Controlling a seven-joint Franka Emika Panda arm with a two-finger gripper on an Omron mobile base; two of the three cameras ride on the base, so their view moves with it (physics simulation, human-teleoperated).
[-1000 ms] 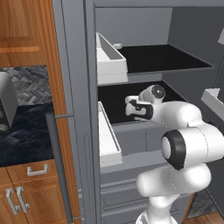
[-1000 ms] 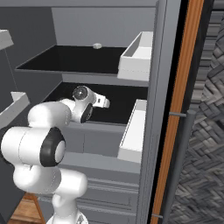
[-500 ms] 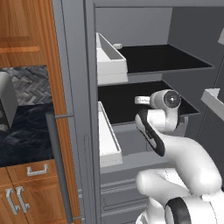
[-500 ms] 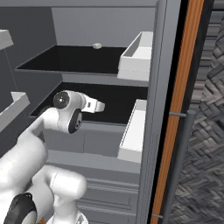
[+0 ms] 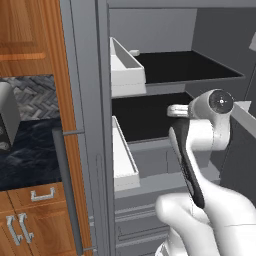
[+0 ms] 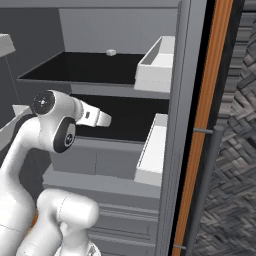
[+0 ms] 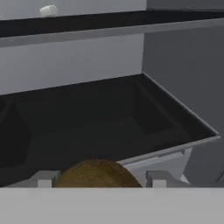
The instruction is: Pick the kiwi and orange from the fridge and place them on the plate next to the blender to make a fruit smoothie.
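A dull brown kiwi (image 7: 98, 171) sits between my two light grey fingertips (image 7: 43, 178) at the bottom of the hand view, with my gripper (image 7: 101, 179) shut on it. The hand (image 6: 100, 118) hangs in front of the middle black shelf (image 6: 125, 112) of the open grey fridge (image 5: 150, 30), level with the shelf's front edge (image 7: 175, 151). From the left base view the hand (image 5: 175, 110) points left across the fridge opening. The orange, the plate and the blender are out of view.
White door bins (image 5: 125, 65) (image 5: 122, 160) hang on the fridge's side. A small white item (image 6: 111, 52) lies at the back of the upper shelf. A long grey bar handle (image 5: 67, 190) runs beside wooden cupboards. A silver oven (image 5: 7, 115) stands on the dark counter (image 5: 30, 155).
The arm has folded back and risen, drawing the hand out from over the middle shelf towards the fridge's front. The gripper has stayed shut on the kiwi.
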